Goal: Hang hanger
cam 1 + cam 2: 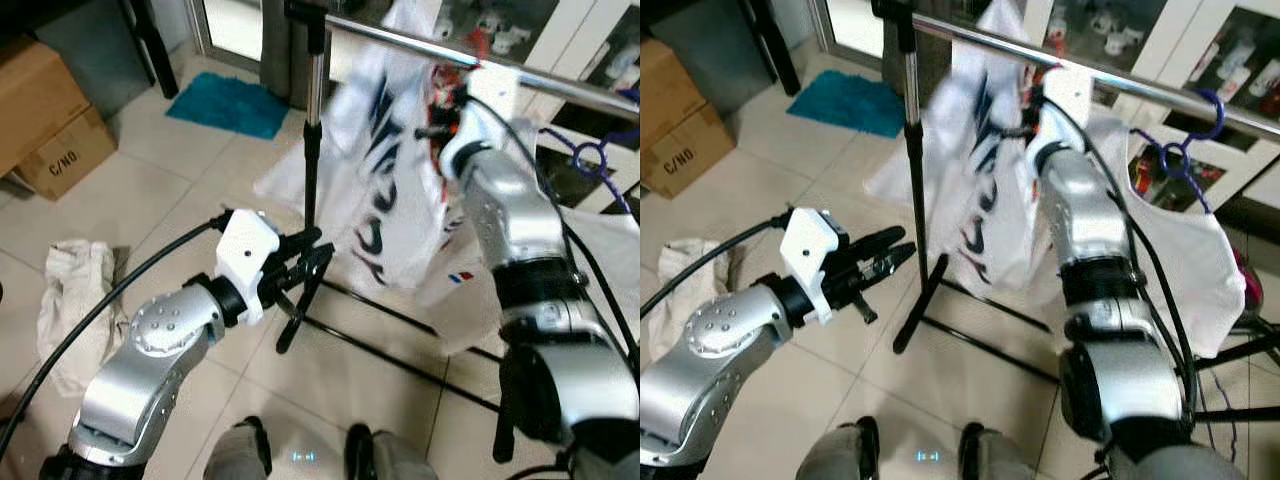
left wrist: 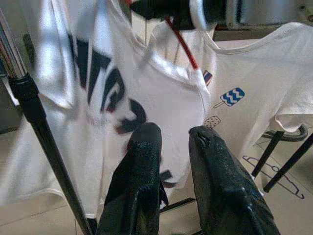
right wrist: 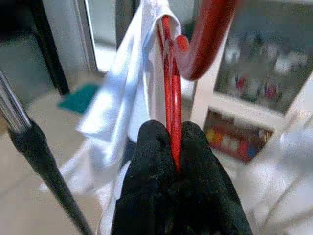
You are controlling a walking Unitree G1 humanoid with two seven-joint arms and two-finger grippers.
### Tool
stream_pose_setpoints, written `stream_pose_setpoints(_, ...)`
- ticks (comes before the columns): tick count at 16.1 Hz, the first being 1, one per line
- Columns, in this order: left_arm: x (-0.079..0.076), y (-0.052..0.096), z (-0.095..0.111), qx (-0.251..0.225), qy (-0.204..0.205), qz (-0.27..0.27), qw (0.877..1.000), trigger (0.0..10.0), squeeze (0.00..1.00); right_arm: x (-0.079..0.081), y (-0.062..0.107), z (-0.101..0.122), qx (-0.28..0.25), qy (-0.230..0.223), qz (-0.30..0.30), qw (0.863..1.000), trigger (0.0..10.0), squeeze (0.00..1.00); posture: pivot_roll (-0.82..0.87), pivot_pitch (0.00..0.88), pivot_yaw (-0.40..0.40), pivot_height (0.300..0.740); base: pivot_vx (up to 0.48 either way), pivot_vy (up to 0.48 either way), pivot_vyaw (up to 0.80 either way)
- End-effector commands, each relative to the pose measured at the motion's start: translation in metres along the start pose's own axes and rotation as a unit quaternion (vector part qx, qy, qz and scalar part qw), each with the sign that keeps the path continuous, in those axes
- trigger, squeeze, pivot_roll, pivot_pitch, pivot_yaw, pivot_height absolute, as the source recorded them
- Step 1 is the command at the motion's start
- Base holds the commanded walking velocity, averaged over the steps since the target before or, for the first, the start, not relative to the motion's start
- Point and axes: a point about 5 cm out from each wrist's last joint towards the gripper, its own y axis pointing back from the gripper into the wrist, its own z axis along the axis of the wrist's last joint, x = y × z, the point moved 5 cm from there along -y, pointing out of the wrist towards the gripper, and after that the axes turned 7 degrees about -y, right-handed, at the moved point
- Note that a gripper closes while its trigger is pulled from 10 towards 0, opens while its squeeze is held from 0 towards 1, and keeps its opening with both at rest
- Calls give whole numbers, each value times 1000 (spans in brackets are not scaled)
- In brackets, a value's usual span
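A clothes rack (image 1: pixel 910 190) stands on the tiled floor (image 1: pixel 180 190), its silver rail (image 1: pixel 1110 80) running across the top of the head views. From that rail a white shirt with popsicle prints (image 2: pixel 254 98) hangs on a purple hanger (image 1: pixel 1195 130). Beside it, nearer the upright pole, is a white T-shirt with dark lettering (image 1: pixel 980 190), which sits on the red hanger (image 3: pixel 172 98) (its hook (image 3: pixel 205 39) is just under the rail). The right end effector (image 3: pixel 173 156) is raised to the rail, its fingers clamped together on the red hanger's wire. The left end effector (image 2: pixel 171 147) is held low near the pole, fingers slightly apart and holding nothing. A cardboard box (image 1: pixel 50 120), a teal mat (image 1: pixel 230 103) and a crumpled cloth (image 1: pixel 75 300) lie on the floor.
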Motion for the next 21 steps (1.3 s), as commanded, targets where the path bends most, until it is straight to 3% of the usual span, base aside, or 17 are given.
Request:
stream_pose_setpoints(1,-2,0,3,-2,-5,-6,1000,10000,0,-7,-3,-2,22,7,-19,1000,10000,0,120,215,-39,740,0,0,0)
stream_pose_setpoints(4,0,1,2,2,-8,-6,1000,10000,0,-17,-13,-8,69,-10,-53,996,10000,0,123,211,-48,740,0,0,0)
stream_pose_setpoints(8,0,4,1,4,-9,-1,1000,10000,0,-21,-16,-4,70,-24,-53,996,10000,0,127,206,-57,740,0,0,0)
stream_pose_setpoints(9,-1,4,2,4,-8,0,1000,10000,0,-19,-17,1,53,-23,-34,998,10000,1000,128,202,-56,740,0,0,0)
stream_pose_setpoints(11,0,4,1,2,2,7,1000,10000,0,-12,-14,15,16,-16,19,1000,10000,1000,128,194,-51,740,0,0,0)
stream_pose_setpoints(14,6,6,-2,-2,19,25,1000,10000,0,-13,0,18,14,-42,68,997,10000,1000,116,180,-43,740,0,0,0)
stream_pose_setpoints(17,10,11,-11,2,23,48,999,10000,0,-1,43,24,-1,-95,175,980,10000,1000,94,146,-30,740,0,0,0)
stream_pose_setpoints(18,10,13,-15,8,20,51,998,10000,0,2,61,23,4,-89,201,975,10000,894,86,131,-23,740,0,0,0)
stream_pose_setpoints(19,13,15,-21,20,31,68,997,10000,0,4,76,25,2,-88,220,971,10000,0,82,122,-20,740,0,0,0)
stream_pose_setpoints(21,24,20,-29,32,48,120,991,10000,0,7,102,31,-25,-88,241,966,10000,0,70,97,-16,740,0,0,0)
